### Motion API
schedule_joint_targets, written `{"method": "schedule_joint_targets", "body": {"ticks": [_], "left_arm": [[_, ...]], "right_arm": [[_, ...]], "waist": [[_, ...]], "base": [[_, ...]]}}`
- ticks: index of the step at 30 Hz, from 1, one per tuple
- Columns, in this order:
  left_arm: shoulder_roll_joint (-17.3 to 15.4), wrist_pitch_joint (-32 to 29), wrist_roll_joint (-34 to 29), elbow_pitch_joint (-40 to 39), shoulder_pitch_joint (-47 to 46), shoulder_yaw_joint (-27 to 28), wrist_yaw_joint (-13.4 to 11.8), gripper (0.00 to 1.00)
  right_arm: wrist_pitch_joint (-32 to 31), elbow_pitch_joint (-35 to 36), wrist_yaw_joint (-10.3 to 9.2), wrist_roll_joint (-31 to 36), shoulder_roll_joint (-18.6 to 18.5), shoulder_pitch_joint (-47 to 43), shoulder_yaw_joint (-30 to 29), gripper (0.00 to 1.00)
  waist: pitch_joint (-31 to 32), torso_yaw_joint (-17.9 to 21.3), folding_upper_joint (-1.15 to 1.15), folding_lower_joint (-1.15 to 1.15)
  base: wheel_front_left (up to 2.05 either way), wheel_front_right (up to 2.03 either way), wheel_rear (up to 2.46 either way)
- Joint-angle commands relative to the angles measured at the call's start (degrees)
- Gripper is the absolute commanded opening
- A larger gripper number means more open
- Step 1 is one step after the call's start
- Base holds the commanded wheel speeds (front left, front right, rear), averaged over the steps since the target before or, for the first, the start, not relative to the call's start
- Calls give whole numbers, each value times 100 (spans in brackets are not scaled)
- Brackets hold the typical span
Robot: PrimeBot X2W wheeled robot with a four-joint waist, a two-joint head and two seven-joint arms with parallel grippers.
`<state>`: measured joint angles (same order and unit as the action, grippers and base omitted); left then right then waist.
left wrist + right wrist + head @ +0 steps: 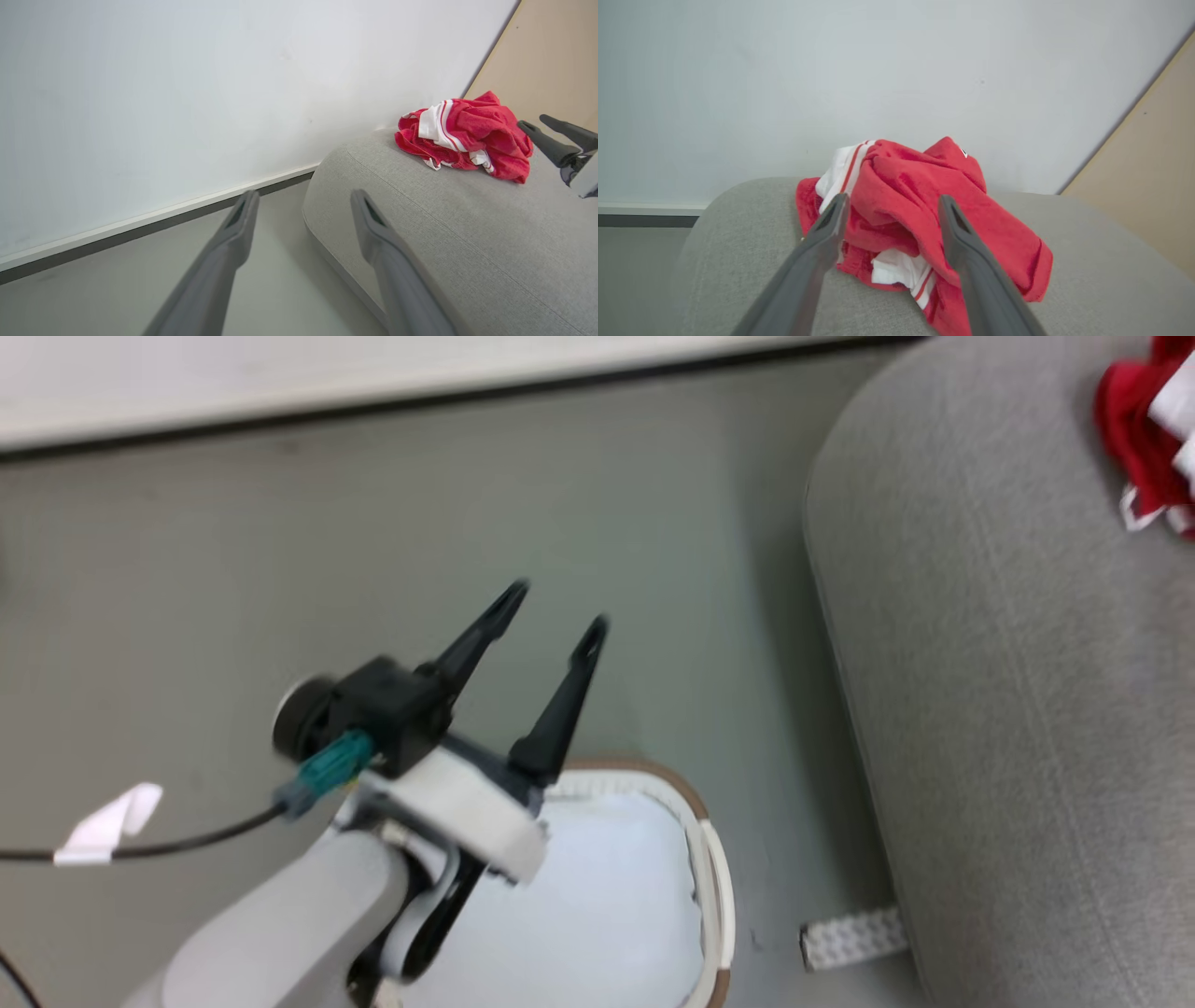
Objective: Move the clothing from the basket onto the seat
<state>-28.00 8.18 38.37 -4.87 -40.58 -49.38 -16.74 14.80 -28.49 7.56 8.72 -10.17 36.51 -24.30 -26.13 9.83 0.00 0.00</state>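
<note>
Lying seemingly ungripped on the seat: clothing

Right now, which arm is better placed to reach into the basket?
Probably the left. The left gripper, open, hangs right by the basket in the head view, while the right gripper, also open, points at the clothing lying on the seat.

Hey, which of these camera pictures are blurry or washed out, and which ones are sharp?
Head view: motion-blurred, the left claw smeared, the inside of the basket washed pale with no detail. Left wrist view: sharp on the clothing, its own fingers soft close to the lens. Right wrist view: clothing crisp, near fingers slightly out of focus.
</note>
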Motion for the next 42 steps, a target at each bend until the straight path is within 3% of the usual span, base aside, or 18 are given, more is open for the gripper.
{"method": "schedule_joint_targets", "body": {"ticks": [1, 11, 18, 22, 31, 35, 42], "left_arm": [[-91, 138, 105, 117, 280, 38, -50, 100], [-110, 682, 369, 838, 1846, 546, -484, 100], [120, 695, 66, 949, 3106, 1524, -506, 100], [367, 696, -263, 976, 3720, 2101, -276, 100], [999, 697, -1092, 1118, 4524, 3277, 518, 100], [1229, 698, -1356, 1163, 4628, 3554, 942, 100], [1538, 698, -1709, 1296, 4632, 3807, 1364, 100]], "right_arm": [[28, 255, -15, -144, 102, -385, 136, 100], [29, 1551, -15, -711, 517, -2429, 1109, 100], [30, 1843, -15, -882, 695, -3462, 1612, 100], [30, 1815, -15, -832, 717, -3851, 1818, 100], [30, 1635, -15, -1130, 730, -4146, 2112, 100], [30, 1597, -15, -1188, 730, -4140, 2125, 100], [30, 1532, -15, -1257, 730, -4096, 2042, 100]], "waist": [[670, -162, 0, 0], [2087, -837, 0, 0], [2734, -1153, 0, 0], [2914, -1253, 0, 0], [3064, -1284, 0, 0], [3071, -1273, 0, 0], [3072, -1214, 0, 0]], "base": [[0, 0, 0], [0, 0, 0], [0, 0, 0], [0, 0, 0], [0, 0, 0], [0, 0, 0], [0, 0, 0]]}}
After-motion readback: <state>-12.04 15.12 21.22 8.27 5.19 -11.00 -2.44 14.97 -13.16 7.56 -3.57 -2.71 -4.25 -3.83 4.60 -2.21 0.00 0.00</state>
